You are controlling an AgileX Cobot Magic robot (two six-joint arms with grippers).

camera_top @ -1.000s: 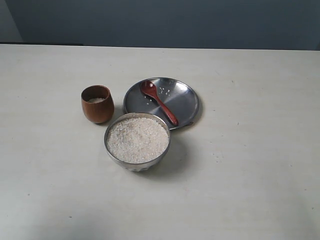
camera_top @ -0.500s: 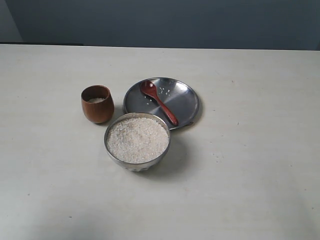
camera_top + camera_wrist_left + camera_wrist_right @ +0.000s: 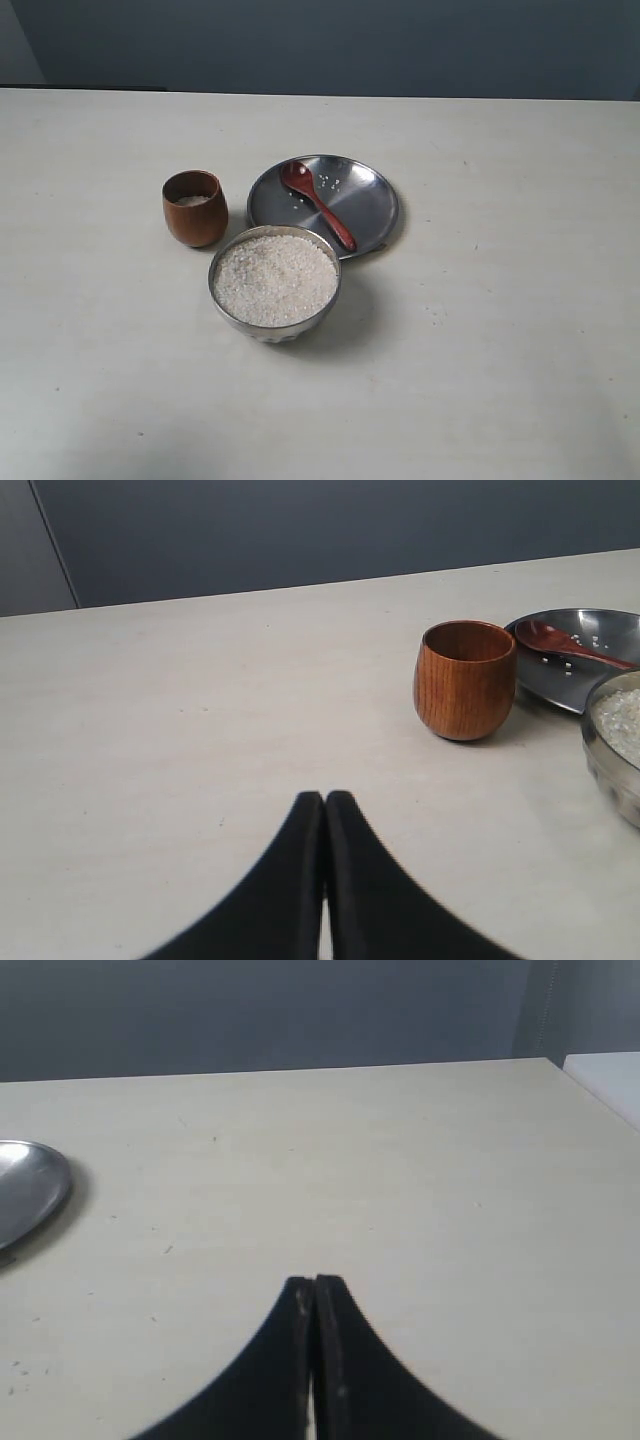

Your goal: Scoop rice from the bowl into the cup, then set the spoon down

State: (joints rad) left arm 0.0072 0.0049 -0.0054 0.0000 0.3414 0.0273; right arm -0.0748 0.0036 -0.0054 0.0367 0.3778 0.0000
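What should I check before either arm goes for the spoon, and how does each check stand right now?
1. Is the spoon free to grasp: ok. It lies on the plate with nothing over it, handle end nearest the bowl.
2. Is the left gripper open: not ok, shut and empty.
3. Is the right gripper open: not ok, shut and empty.
4. Is there rice to scoop: ok, it fills the bowl nearly to the rim.
5. Is the cup upright with room: ok, only a little rice low inside.
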